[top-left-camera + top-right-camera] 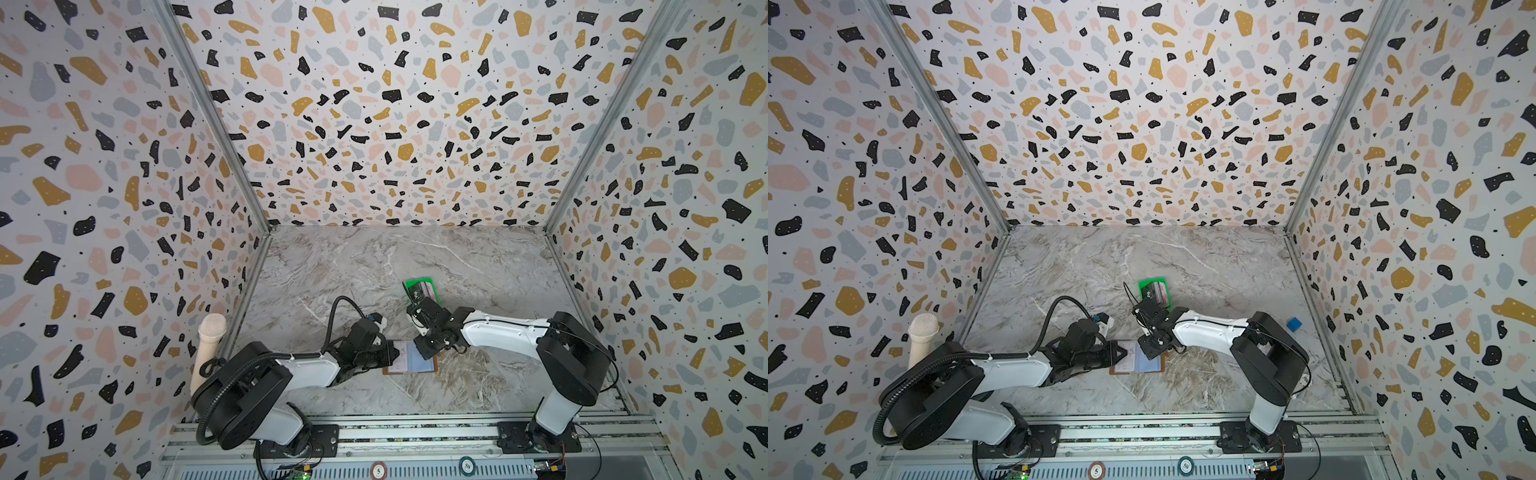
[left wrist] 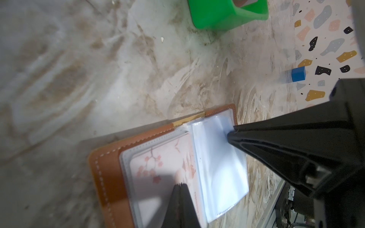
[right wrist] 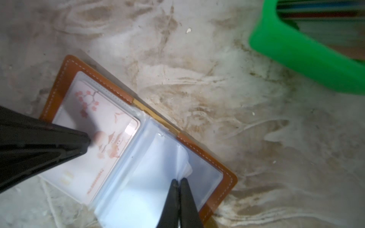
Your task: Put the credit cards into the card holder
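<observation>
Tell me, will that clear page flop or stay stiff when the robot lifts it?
Probably floppy: the sleeve wrinkles and bunches where the right gripper pinches its edge. Likely light too, being thin see-through plastic. The holder may not lift with it, since the left gripper presses its other page.

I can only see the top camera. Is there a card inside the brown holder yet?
Observer: Yes. The right wrist view shows a pink blossom card tucked into one page of the open card holder.
Operator: What is the right pincer grabbing?
Observer: The right pincer is shut on the edge of a clear sleeve, which bunches up at its tips.
Operator: And the left one?
Observer: The left pincer is shut, and its tips seem to press on the page with the card.
</observation>
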`<state>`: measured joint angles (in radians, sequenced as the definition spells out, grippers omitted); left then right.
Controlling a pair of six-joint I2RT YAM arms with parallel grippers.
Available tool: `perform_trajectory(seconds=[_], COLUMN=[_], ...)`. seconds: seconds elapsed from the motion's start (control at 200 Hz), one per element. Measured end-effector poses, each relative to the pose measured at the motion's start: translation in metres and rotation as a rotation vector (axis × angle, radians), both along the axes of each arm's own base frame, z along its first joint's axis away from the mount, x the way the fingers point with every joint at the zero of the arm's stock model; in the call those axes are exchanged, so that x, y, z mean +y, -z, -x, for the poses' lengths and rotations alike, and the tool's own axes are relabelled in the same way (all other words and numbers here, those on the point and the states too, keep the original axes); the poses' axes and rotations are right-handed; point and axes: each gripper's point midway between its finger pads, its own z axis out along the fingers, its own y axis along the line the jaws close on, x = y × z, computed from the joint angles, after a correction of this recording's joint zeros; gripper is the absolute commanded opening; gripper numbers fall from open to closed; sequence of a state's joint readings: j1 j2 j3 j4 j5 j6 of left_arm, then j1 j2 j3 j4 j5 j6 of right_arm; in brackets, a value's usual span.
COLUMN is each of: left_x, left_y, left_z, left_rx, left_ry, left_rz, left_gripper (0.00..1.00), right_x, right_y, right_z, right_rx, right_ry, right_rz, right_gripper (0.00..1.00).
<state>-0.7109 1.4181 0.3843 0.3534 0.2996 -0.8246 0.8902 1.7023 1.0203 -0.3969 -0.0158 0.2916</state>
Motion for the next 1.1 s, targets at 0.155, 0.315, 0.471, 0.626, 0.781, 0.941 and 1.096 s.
perform_trajectory(seconds=[0.155,0.315,0.471,0.626,0.781,0.941,1.096], left_x=[0.006,0.009,0.006,0.004,0.004,0.004,0.004], left_y=[-0.001,0.000,0.001,0.001,0.001,0.001,0.001], left_z=[0.007,0.010,0.010,0.010,0.010,0.010,0.010], left_rx=[0.020,0.031,0.034,0.033,0.033,0.034,0.035], left_ry=[-0.003,-0.004,0.004,0.009,0.010,0.010,0.012], left_rz=[-0.026,-0.038,-0.018,-0.011,-0.012,-0.012,-0.012], left_gripper=[0.00,0.00,0.00,0.00,0.00,0.00,0.00], right_x=[-0.001,0.002,0.007,0.011,0.013,0.011,0.004], right_y=[-0.013,-0.014,-0.015,-0.015,-0.015,-0.015,-0.012], right_z=[-0.004,0.000,0.005,0.010,0.013,0.014,0.015], right_rx=[-0.011,0.009,0.029,0.036,0.049,0.056,0.056], right_ry=[0.013,0.014,0.002,-0.009,-0.008,0.003,0.022], right_rz=[-0.032,-0.054,-0.072,-0.078,-0.089,-0.088,-0.069], right_gripper=[0.01,0.17,0.42,0.48,0.49,0.51,0.52])
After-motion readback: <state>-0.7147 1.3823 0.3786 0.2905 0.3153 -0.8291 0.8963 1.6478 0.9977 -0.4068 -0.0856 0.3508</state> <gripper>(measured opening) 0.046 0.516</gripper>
